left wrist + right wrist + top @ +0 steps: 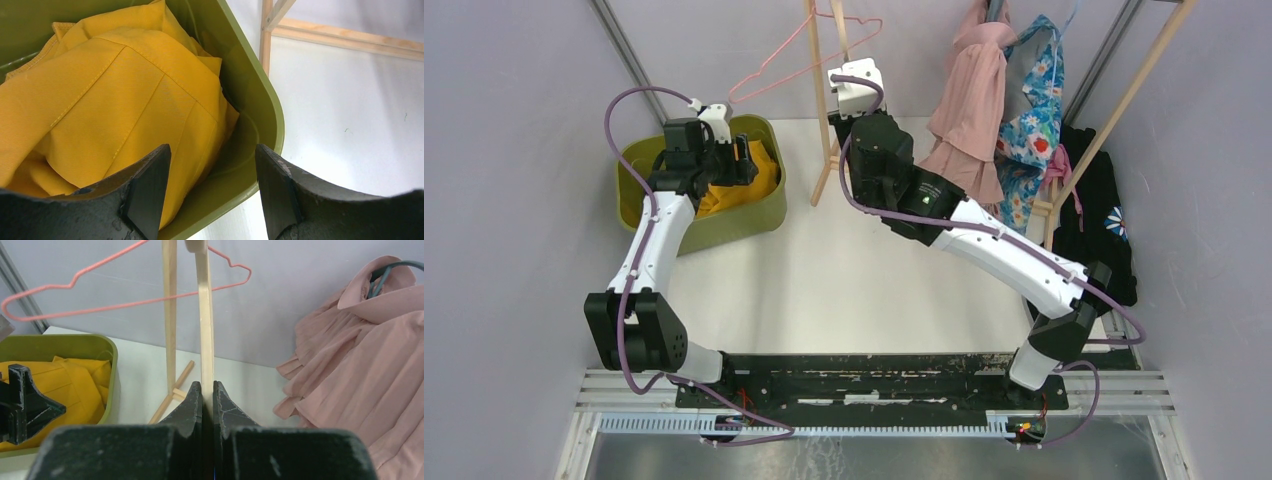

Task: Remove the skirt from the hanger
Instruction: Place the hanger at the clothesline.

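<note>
- Plainly, at the far left the crumpled yellow woven-cloth skirt [115, 100] lies inside the olive-green plastic tub [272, 110], off any hanger and filling most of it
- The left gripper [211, 155] hovers just above that skirt, over a corner of the tub, its two black fingers spread wide with nothing between them and no cloth clinging to either
- Next along, the thin pink wire hanger [125, 303] hangs bare and tilted by the pale wooden clothes rack [205, 340], with no garment on it
- The right gripper [207, 387] is up beside the rack's upright, its fingers pressed almost together with only a slit left; a length of wood is held in that slit, and I cannot tell whether it is the upright or a separate bar, but the fingers carry no cloth
- Further right, a dusty-pink pleated blouse [360, 365] and a blue floral garment hang on the rack and a black garment lies under it, well apart from both grippers
- My reading: the skirt is off and in the tub, so the main work looks done and the step in hand is handling that wood with the right gripper
- The next move asks little: lift the left arm straight up so no finger snags a fold and drags the skirt out, and draw the right arm back without knocking the hanger
</note>
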`<state>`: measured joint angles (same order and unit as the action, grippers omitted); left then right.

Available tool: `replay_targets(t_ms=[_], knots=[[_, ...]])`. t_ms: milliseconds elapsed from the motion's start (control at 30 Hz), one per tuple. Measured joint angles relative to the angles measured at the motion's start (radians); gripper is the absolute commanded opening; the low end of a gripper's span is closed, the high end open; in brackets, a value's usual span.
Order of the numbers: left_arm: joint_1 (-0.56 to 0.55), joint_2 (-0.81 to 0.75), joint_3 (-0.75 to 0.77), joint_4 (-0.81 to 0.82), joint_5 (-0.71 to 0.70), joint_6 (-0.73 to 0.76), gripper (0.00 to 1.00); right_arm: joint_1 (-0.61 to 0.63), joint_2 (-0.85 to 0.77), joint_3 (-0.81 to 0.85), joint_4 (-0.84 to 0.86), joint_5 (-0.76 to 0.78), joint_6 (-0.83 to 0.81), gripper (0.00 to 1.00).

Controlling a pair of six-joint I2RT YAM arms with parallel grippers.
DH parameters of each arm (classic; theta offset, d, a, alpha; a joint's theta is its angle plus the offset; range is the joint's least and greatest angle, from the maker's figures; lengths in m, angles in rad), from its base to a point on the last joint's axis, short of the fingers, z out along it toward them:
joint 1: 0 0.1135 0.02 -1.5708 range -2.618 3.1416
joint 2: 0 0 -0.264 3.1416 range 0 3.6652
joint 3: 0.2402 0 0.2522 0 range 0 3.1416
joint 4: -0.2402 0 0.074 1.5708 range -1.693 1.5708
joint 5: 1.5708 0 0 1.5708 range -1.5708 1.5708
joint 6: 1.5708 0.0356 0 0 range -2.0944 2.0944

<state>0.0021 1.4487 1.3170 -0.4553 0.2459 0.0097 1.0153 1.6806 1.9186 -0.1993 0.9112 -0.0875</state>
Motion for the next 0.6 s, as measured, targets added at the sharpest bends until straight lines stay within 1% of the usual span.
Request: replay_targets(t_ms=[200,333,467,600], knots=[[-0.005,0.0,0.0,0.0,0.0,0.0,0.69,-0.003,0.011,-0.006,0.097,0.046,-0.075,0.01],[-0.006,0.0,-0.001,0.0,0.0,0.0,0.69,-0.024,0.001,-0.087,0.145,0.084,-0.086,0.01],[-0.007,0.0,-0.002,0.0,0.0,0.0,0.69,-0.044,-0.018,-0.174,0.12,0.117,-0.073,0.01],[-0.012,0.0,-0.002,0.0,0.001,0.0,0.69,-0.061,-0.043,-0.221,0.088,0.142,-0.066,0.01]])
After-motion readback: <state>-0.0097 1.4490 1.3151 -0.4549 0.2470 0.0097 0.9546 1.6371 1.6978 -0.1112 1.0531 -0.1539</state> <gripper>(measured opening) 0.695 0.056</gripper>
